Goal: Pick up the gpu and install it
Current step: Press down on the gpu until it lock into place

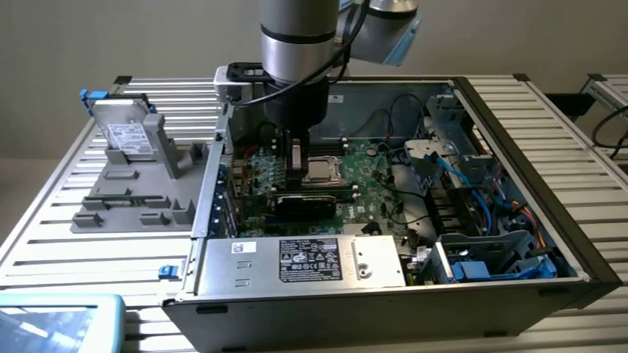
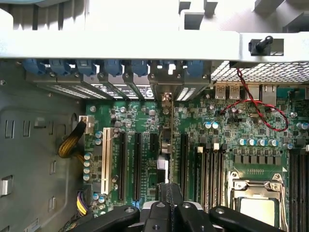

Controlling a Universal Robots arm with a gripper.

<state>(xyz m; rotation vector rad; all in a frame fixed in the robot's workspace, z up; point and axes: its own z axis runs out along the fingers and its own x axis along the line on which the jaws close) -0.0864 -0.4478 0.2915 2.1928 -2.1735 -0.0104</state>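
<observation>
Inside the open computer case (image 1: 510, 169), over the motherboard (image 1: 363, 198), the gripper (image 1: 294, 151) hangs straight down just beside the CPU socket (image 1: 324, 170), on the exterior view's left of it. Its fingers (image 2: 166, 203) are pressed together on the top edge of the gpu (image 2: 173, 130), which stands on edge under them, seen as a thin line in the wrist view. The card's long axis runs from the fingers toward the case's rear wall, parallel to the black expansion slots (image 2: 136, 164) on the motherboard, with its silver end bracket (image 2: 166, 89) up against the row of rear slot covers (image 2: 106, 87). The card sits directly below the gripper, lined over the slot between two black slots; whether its bottom edge is fully seated can't be judged, the edge is hidden. Outside the case, on the grey parts holder (image 1: 132, 191) well to the exterior view's left of the motherboard, a silver drive (image 1: 129, 136) stands untouched.
</observation>
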